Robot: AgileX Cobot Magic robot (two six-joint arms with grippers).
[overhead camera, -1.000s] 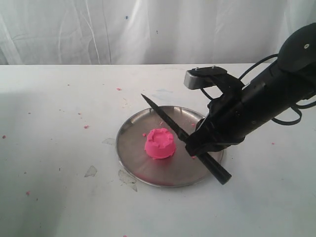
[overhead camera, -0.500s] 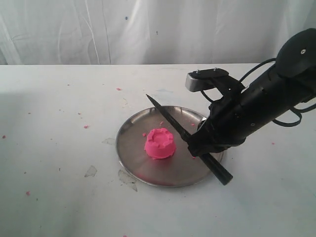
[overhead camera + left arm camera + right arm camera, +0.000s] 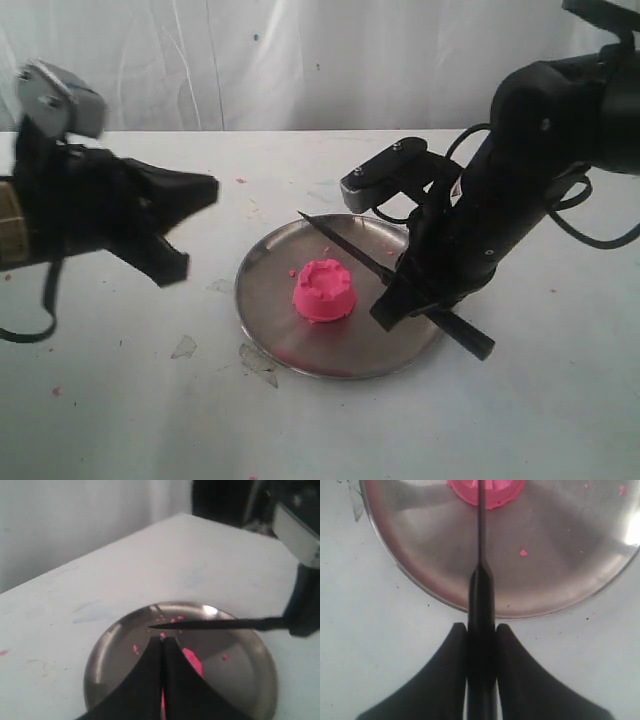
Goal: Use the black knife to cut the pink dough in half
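The pink dough (image 3: 324,290) is one cup-shaped lump with a notched top, standing mid-plate on the round steel plate (image 3: 268,300). My right gripper (image 3: 398,303) is shut on the handle of the black knife (image 3: 345,245). The blade slants above the plate just behind the dough, pointing left. In the right wrist view the knife (image 3: 481,540) runs from my gripper (image 3: 481,627) straight over the dough (image 3: 495,492). My left gripper (image 3: 210,187) hovers shut and empty left of the plate. In its view the gripper (image 3: 162,640) hides most of the dough (image 3: 192,661), below the knife (image 3: 215,624).
Small pink crumbs dot the plate (image 3: 523,552) and the white table (image 3: 174,257). Torn clear scraps (image 3: 184,347) lie on the table left of and below the plate's rim. A white curtain hangs behind the table.
My left arm has come into view from the left, its gripper pointing at the plate. My right arm has turned, and the knife's handle end has shifted slightly right.
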